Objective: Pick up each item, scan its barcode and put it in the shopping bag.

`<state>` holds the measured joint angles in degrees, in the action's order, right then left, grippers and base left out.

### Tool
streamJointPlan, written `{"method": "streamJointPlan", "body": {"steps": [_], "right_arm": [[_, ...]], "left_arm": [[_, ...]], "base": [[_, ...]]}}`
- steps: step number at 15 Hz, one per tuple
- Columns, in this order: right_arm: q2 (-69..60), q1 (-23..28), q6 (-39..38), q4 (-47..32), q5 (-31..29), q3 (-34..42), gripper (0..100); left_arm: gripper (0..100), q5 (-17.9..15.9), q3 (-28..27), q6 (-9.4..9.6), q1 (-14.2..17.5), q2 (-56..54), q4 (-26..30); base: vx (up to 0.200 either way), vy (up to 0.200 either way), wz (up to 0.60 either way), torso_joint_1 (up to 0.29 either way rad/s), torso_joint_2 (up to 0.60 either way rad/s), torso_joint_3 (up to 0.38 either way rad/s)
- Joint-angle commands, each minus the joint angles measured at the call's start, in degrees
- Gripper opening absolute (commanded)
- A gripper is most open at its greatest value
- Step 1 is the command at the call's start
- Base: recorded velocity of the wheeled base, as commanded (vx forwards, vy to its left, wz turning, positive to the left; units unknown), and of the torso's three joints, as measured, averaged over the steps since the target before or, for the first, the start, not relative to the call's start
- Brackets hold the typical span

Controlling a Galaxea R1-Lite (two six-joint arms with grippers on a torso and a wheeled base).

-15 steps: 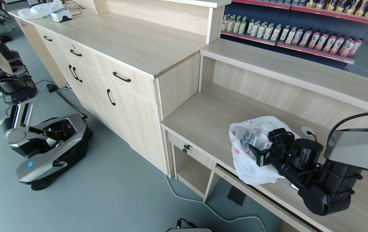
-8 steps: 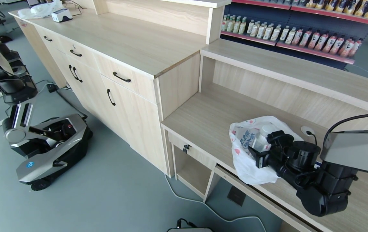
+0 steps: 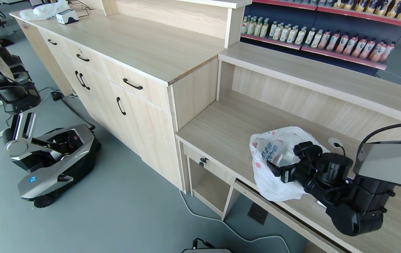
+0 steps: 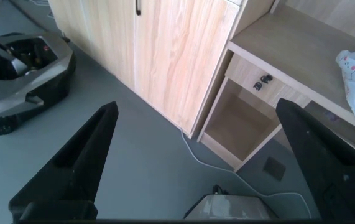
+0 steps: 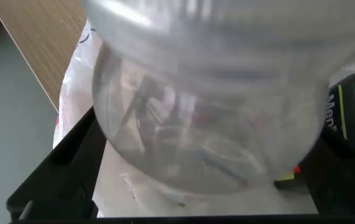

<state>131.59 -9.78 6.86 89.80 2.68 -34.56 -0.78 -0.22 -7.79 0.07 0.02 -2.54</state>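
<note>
R arm stretched low across light wood surface (image 3: 228, 130), wrist pointing left into white shopping bag (image 3: 267, 182) at near edge. R pincer (image 3: 284, 155) at bag mouth, spread wide open, unclamped, clear bottle (image 5: 208, 124) sitting inside bag btwn fingers. L pincer (image 4: 197, 107) wide open above floor, holding nothing.

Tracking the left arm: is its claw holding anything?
No, the left claw hangs open and empty over the grey floor.
</note>
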Motion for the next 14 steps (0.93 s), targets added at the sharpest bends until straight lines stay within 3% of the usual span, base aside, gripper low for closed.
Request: {"method": "streamJointPlan", "body": {"steps": [1,5,10,12,14], "right_arm": [[-5.3,-0.2,-0.3,0.0,0.0,1.8,100],[-19.3,1.0,0.6,-6.9,-0.2,6.2,100],[-40.4,7.6,8.7,-26.5,-0.3,8.5,100],[-46.2,13.0,14.8,-32.7,0.4,8.5,100],[-48.6,16.6,14.8,-33.5,1.4,7.8,100]], "left_arm": [[100,0.0,0.0,-0.03,0.0,0.0,0.0],[100,0.0,0.0,-0.03,0.0,0.0,0.0],[100,0.0,0.0,-0.03,0.0,0.0,0.0],[100,0.0,0.0,-0.03,0.0,0.0,0.0],[100,0.0,0.0,-0.03,0.0,0.0,0.0]], "base": [[0.000,0.000,0.00,0.000,0.00,0.000],[0.000,0.000,0.00,0.000,0.00,0.000],[0.000,0.000,0.00,0.000,0.00,0.000],[0.000,0.000,-0.60,0.005,0.00,0.002],[0.000,0.000,-0.60,0.000,0.00,0.002]]}}
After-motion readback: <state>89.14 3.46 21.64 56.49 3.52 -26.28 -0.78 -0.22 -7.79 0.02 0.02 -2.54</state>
